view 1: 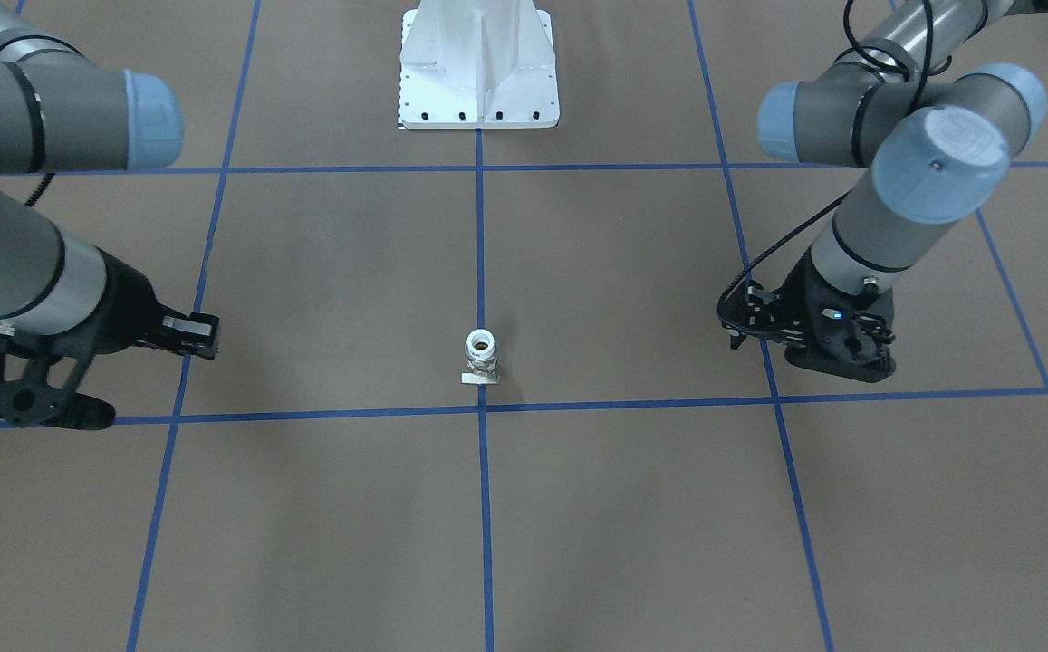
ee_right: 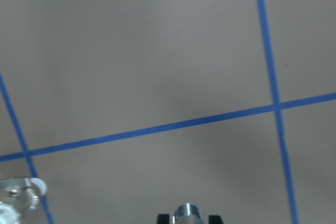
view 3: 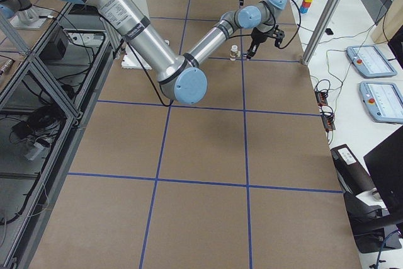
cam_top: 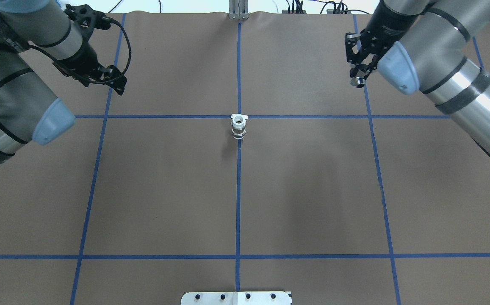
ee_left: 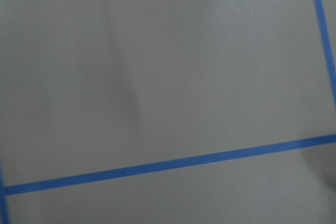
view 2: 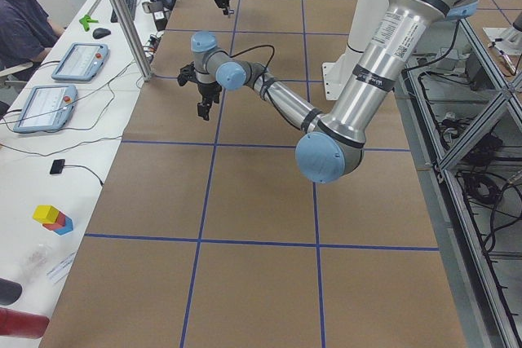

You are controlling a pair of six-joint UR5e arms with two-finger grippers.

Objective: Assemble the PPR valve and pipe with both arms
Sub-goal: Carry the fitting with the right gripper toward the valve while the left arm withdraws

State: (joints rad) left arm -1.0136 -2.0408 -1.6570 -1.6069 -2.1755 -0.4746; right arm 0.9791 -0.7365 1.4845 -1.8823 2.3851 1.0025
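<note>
Our right gripper (cam_top: 356, 79) clamps a metal fitting (ee_right: 188, 213); the left gripper is open and empty. We should line the fitting squarely over the upright valve (cam_top: 238, 126).

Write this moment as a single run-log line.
left gripper aloft, open and empty | right gripper shut on silver threaded fitting | PPR valve upright on blue tape line, untouched | stage: not joined

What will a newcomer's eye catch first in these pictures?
A small white valve stands alone near the middle of the table, beside a crossing of blue tape lines. The large grey left arm and right arm reach in from the two sides, and the right gripper pinches a small silver part.
</note>
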